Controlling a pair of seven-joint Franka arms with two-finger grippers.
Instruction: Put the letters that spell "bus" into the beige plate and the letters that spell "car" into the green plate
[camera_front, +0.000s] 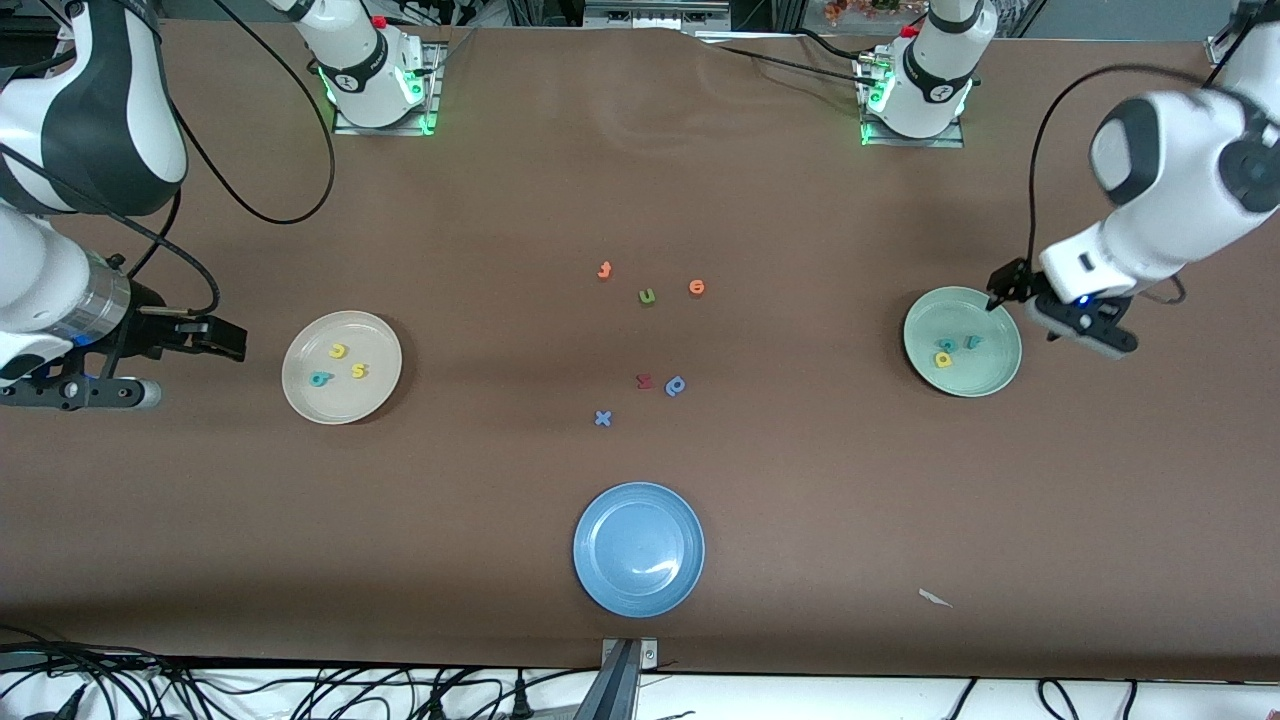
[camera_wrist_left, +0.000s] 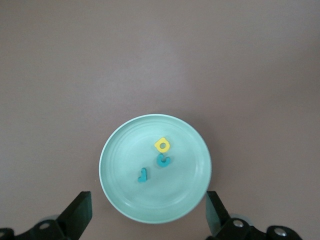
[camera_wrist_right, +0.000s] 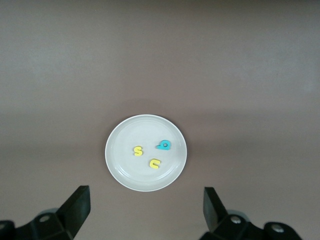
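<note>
The beige plate (camera_front: 300, 395) lies toward the right arm's end of the table and holds a teal b (camera_front: 320, 379), a yellow u (camera_front: 338, 351) and a yellow s (camera_front: 359, 371). My right gripper (camera_front: 225, 340) hangs open and empty beside it; its wrist view shows the plate (camera_wrist_right: 125, 135) ahead of the open gripper (camera_wrist_right: 145, 210). The green plate (camera_front: 985, 370) lies toward the left arm's end and holds a teal c (camera_front: 948, 345), a teal r (camera_front: 972, 342) and a yellow a (camera_front: 943, 359). My left gripper (camera_front: 1022, 318) hovers open over that plate's edge (camera_wrist_left: 125, 150), holding nothing (camera_wrist_left: 148, 215).
A blue plate (camera_front: 600, 580) sits nearest the front camera at mid-table. Loose letters lie in the middle: orange t (camera_front: 604, 270), green u (camera_front: 647, 296), orange o (camera_front: 697, 288), a red letter (camera_front: 645, 381), a darker blue looped letter (camera_front: 676, 386) and a blue x (camera_front: 602, 418). A white scrap (camera_front: 935, 598) lies near the front edge.
</note>
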